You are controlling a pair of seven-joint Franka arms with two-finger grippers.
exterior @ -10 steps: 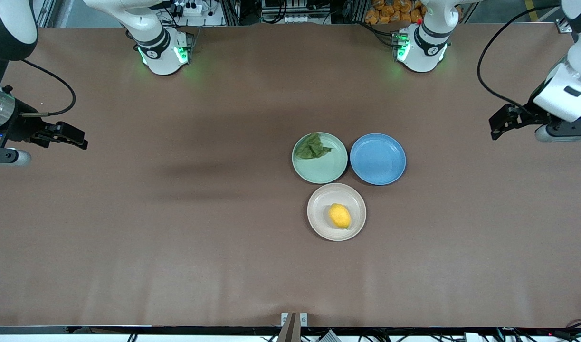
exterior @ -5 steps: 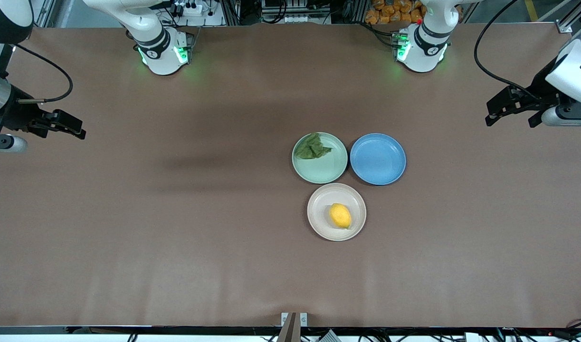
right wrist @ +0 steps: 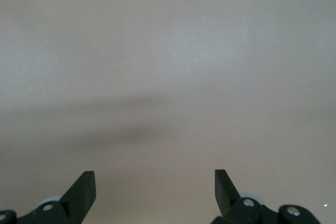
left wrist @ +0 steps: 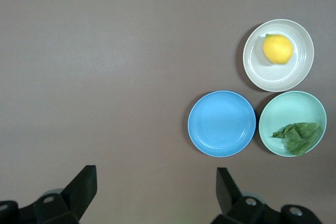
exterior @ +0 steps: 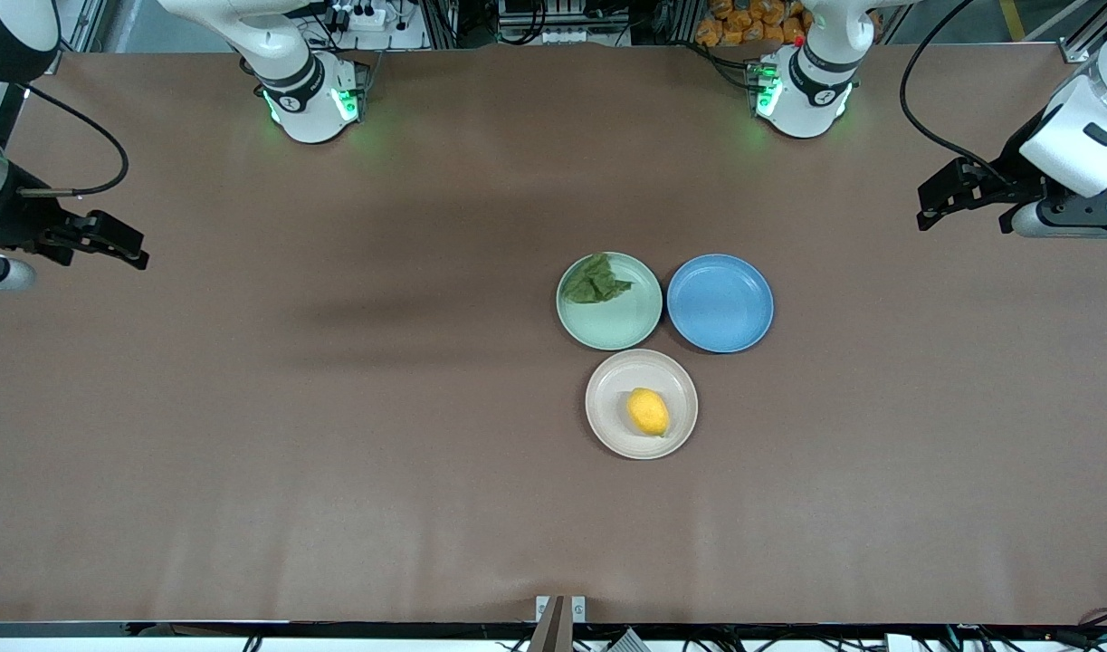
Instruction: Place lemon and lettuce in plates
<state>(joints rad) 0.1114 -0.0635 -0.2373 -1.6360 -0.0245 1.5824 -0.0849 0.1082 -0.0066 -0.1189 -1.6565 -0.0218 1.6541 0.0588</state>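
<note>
You see the glossy yellow lemon (exterior: 648,412) on the beige-white plate (exterior: 607,426), the crumpled dark lettuce (exterior: 595,280) on the mint plate (exterior: 621,326), left tool (exterior: 940,205) and right tool (exterior: 111,244) wide open, empty, over bare desk (exterior: 336,453).

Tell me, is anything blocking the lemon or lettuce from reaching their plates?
Nothing visible does. The lemon already lies in the beige plate, and the lettuce in the mint plate.
</note>
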